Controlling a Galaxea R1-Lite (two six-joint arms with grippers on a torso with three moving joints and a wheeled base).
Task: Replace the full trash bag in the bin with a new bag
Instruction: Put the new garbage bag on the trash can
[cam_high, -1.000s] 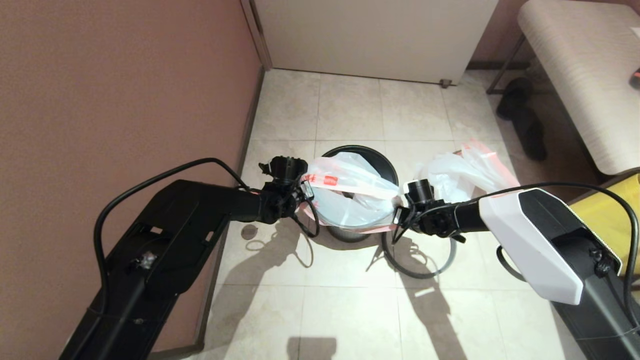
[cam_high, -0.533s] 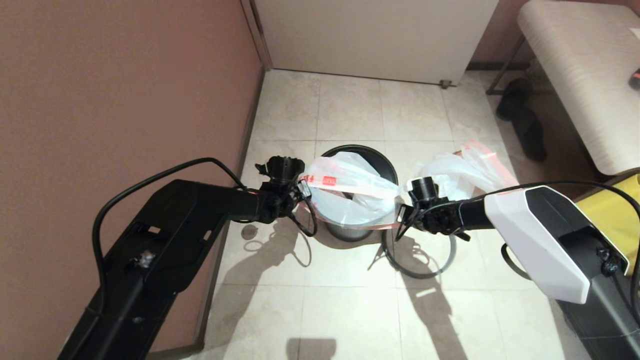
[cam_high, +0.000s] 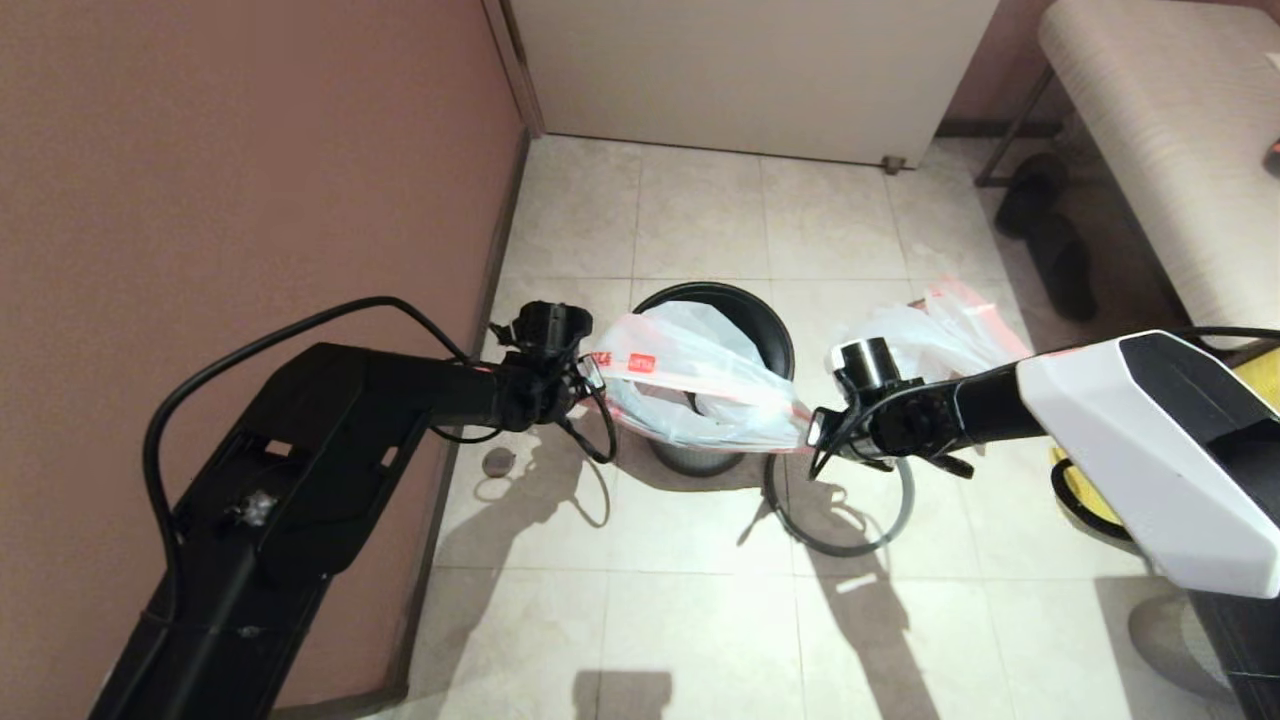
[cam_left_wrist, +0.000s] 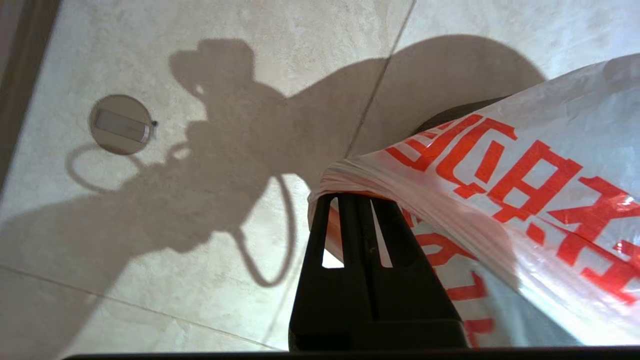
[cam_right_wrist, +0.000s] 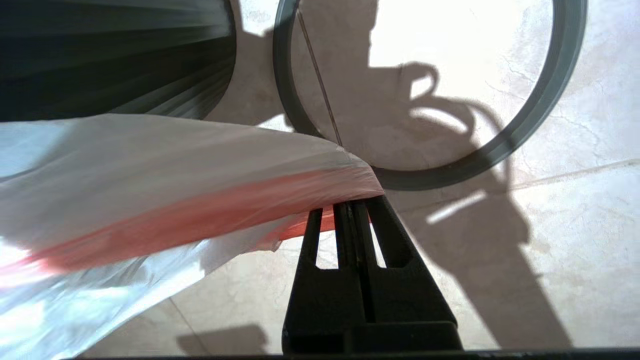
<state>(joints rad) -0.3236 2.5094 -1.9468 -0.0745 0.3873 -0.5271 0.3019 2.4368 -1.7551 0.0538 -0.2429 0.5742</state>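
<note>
The new bag (cam_high: 690, 385), white with bold red characters, hangs stretched between my two grippers just above the bin (cam_high: 765, 320), a small black wastebasket. My left gripper (cam_high: 592, 375) is shut on the bag's left edge. My right gripper (cam_high: 808, 432) is shut on its pink-red right edge. In the left wrist view the gripper (cam_left_wrist: 356, 197) pinches gathered plastic of the new bag (cam_left_wrist: 525, 175). In the right wrist view the gripper (cam_right_wrist: 356, 205) clamps the new bag (cam_right_wrist: 175, 170) beside the bin (cam_right_wrist: 115, 55). The full trash bag (cam_high: 930, 335) lies on the floor right of the bin.
The grey ring rim (cam_high: 845, 545) lies flat on the tiles near the bin, under my right wrist. A brown wall (cam_high: 250, 150) runs close on the left. Black shoes (cam_high: 1050, 250) and a bench (cam_high: 1150, 150) are at the right, with a yellow bag (cam_high: 1090, 500) behind my right arm.
Both grippers have drawn a little further apart, pulling the new bag flatter and tauter over the bin. My right arm has risen a little.
</note>
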